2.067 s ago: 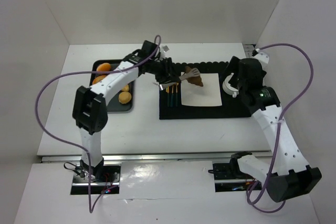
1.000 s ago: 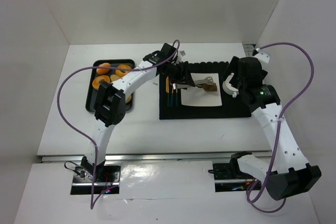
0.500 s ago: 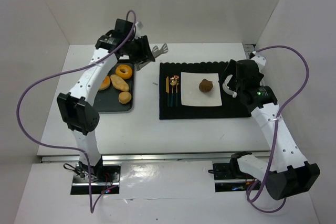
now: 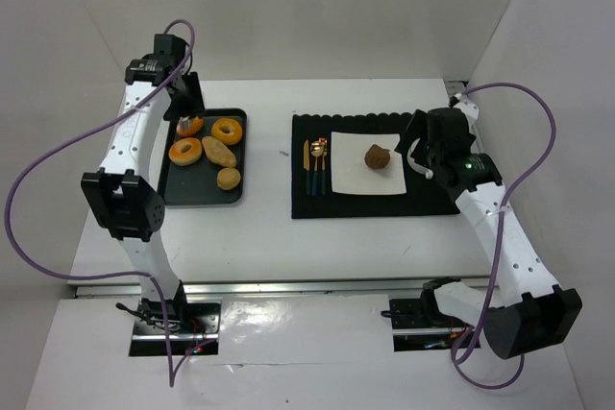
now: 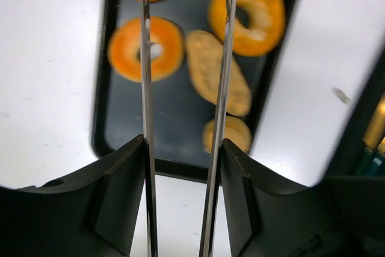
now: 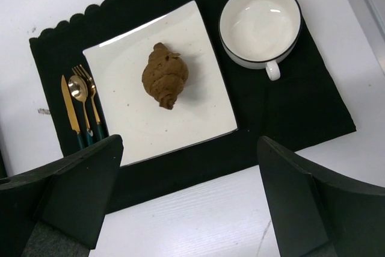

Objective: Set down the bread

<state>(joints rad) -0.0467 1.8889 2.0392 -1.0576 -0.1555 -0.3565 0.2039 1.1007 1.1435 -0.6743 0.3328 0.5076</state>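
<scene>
A brown bread roll (image 4: 377, 156) lies on the white square plate (image 4: 351, 180), free of both grippers; it also shows in the right wrist view (image 6: 164, 75) on the plate (image 6: 198, 118). My left gripper (image 4: 184, 101) is over the far left end of the black tray (image 4: 197, 194), shut on metal tongs (image 5: 144, 58). The tong arms stand apart with nothing between them, above the tray (image 5: 174, 106). My left gripper (image 5: 183, 142) grips their handles. My right gripper (image 4: 423, 146) hovers open and empty at the mat's right side (image 6: 187, 142).
The tray holds two ring doughnuts (image 4: 227, 130), (image 4: 184, 151), a long bun (image 4: 219, 152), a small round bun (image 4: 229, 178) and another orange pastry (image 4: 189, 125). On the black mat (image 4: 375, 201) lie cutlery (image 6: 81, 106) and a white bowl (image 6: 260, 21).
The left arm carried the brown bread in the tongs to the plate, let it go there, then swung back left over the tray. The right arm barely moved.
</scene>
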